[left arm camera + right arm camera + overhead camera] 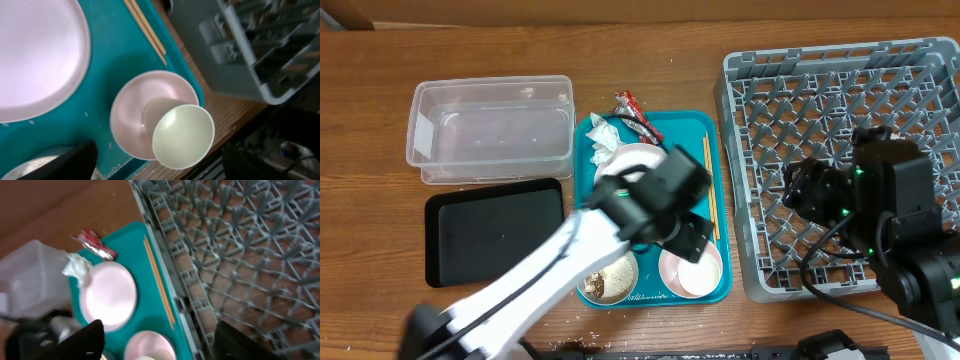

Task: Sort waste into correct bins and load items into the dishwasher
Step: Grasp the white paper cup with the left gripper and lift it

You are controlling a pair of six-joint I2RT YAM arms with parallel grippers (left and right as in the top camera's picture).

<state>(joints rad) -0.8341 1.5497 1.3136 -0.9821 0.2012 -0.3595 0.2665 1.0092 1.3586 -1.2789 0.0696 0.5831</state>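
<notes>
Meanwhile: cup tilted in bowl

Over the rack hangs the right gripper, fingers spread wide. Beside it, the tray carries plate, bowl, chopsticks. The cup leans in the bowl beneath the left gripper, its fingers open.

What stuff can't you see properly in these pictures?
Overhead: the left gripper and its arm cover most of the plate and part of the pink bowl; its jaws are hidden.
Left wrist: the dish rack is blurred; the picture's edge cuts off the plate.
Right wrist: the bottom edge cuts off the pink bowl.
</notes>
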